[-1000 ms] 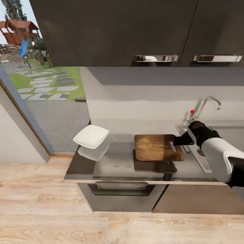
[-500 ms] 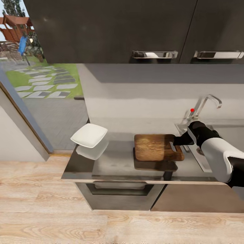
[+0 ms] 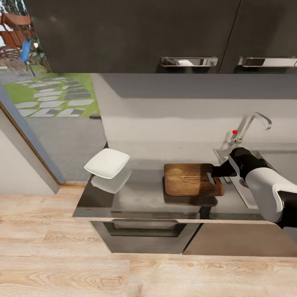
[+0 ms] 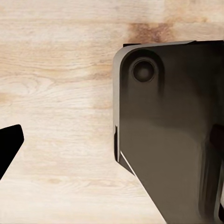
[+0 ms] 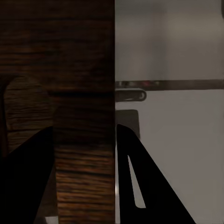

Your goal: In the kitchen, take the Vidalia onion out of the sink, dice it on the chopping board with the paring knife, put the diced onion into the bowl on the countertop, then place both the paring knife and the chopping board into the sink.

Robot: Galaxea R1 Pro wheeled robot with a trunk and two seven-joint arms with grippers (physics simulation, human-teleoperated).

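One chopping board (image 3: 192,180), one bowl (image 3: 107,163) — right end effector (image 3: 215,173) pinching board's slot end.

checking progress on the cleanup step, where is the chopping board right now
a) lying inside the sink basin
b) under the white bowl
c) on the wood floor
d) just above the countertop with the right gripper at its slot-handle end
d: the chopping board is held just above the countertop just left of the sink, with the right gripper at its slot-handle end; the bowl sits apart to the left.
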